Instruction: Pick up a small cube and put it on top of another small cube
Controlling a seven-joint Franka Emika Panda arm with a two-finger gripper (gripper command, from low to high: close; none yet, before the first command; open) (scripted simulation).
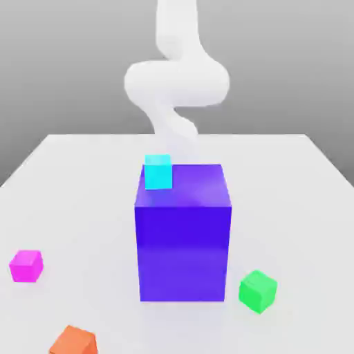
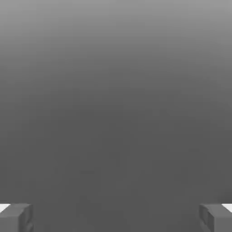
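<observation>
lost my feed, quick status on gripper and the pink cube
Gripper open, nothing held. Magenta cube untouched on table. Big blue-purple block mid-table, cyan cube on top of it.

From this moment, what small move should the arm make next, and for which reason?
Probably it should swing the open gripper down toward the magenta cube, which lies free on the table at the exterior view's left. The fingers stand wide apart with nothing between them and face only grey background, so no cube is near them yet.

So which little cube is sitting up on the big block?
The cyan cube. It rests on the top of the big blue-purple block, near its back corner; the magenta-pink cube, green cube and orange cube sit on the table.
</observation>
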